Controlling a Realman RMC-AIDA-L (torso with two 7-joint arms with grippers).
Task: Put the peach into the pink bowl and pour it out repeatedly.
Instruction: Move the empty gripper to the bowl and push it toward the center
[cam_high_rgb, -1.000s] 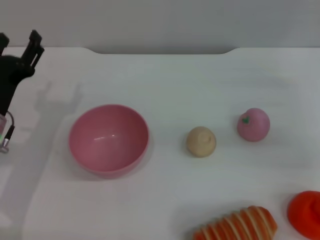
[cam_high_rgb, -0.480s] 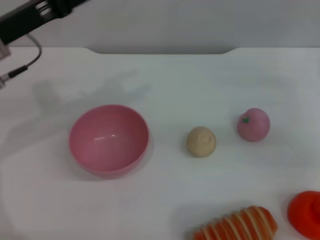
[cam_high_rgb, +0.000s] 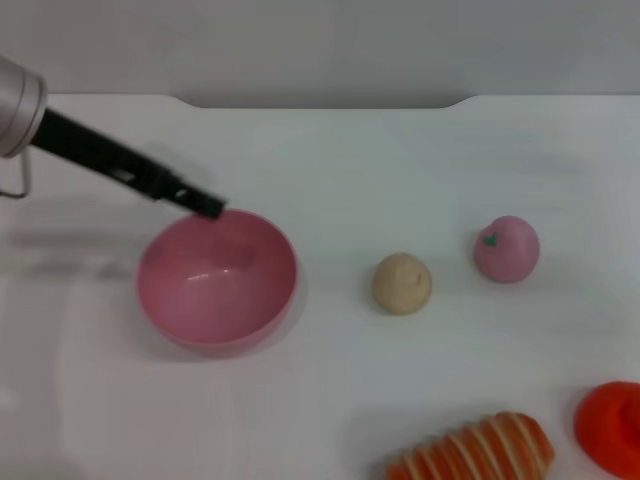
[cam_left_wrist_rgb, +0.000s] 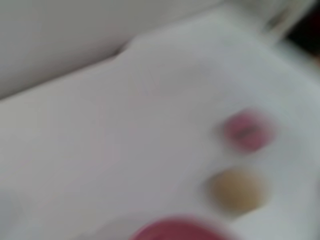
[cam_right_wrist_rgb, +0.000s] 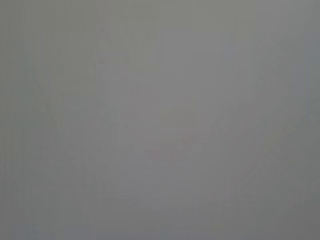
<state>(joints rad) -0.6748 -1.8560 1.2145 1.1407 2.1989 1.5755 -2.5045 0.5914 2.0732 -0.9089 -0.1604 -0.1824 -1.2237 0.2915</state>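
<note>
Reaching over pink bowl (cam_high_rgb: 217, 279), left end effector (cam_high_rgb: 205, 204) grip unclear; peach (cam_high_rgb: 506, 249) apart.

The left arm (cam_high_rgb: 60, 135) shows a rounded silver-grey metal housing; from it runs a long, slender matte-black section, tapering to the dark left claw (cam_high_rgb: 205, 205), its fingers too smeared to make out; behind the claw, under the silver housing, hangs a thin grey cable loop (cam_high_rgb: 15, 185).
</note>
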